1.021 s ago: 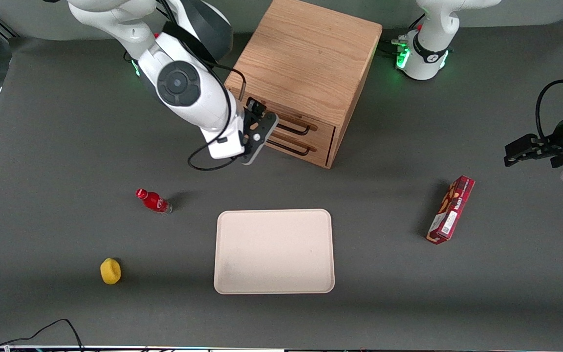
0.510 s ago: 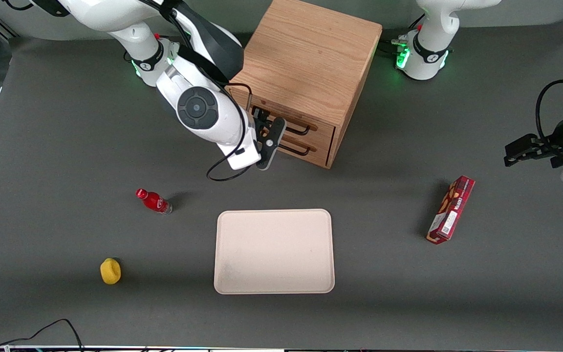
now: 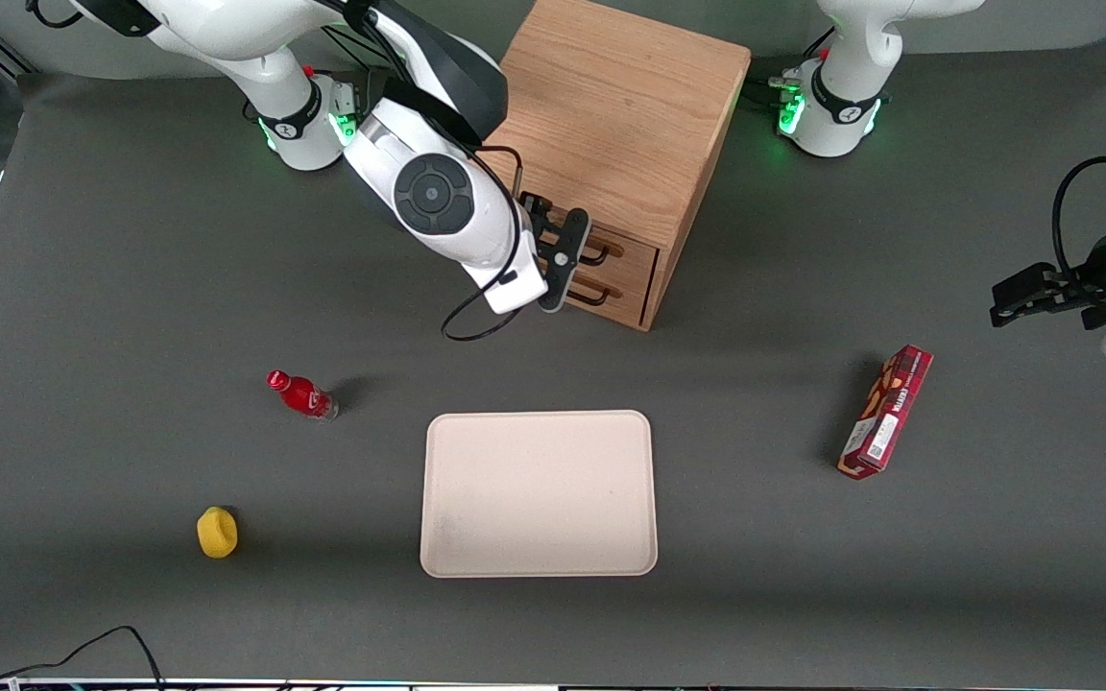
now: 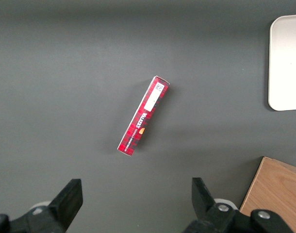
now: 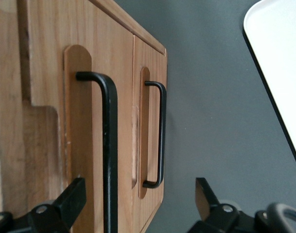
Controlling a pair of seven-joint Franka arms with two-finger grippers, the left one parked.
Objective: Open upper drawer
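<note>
The oak cabinet stands at the back of the table, both drawers shut. The upper drawer has a thin black bar handle; the lower drawer's handle sits just below it. My right gripper is open, right in front of the drawer fronts at handle height, and hides part of both handles. In the right wrist view the gripper is open. The upper handle runs between the two fingers, close to one of them. The lower handle is farther off.
A cream tray lies nearer the front camera than the cabinet. A red bottle and a yellow object lie toward the working arm's end. A red box lies toward the parked arm's end and also shows in the left wrist view.
My right arm has swung along the cabinet front toward the parked arm's end, bringing the open gripper in over the drawer handles. The drawers have not moved.
</note>
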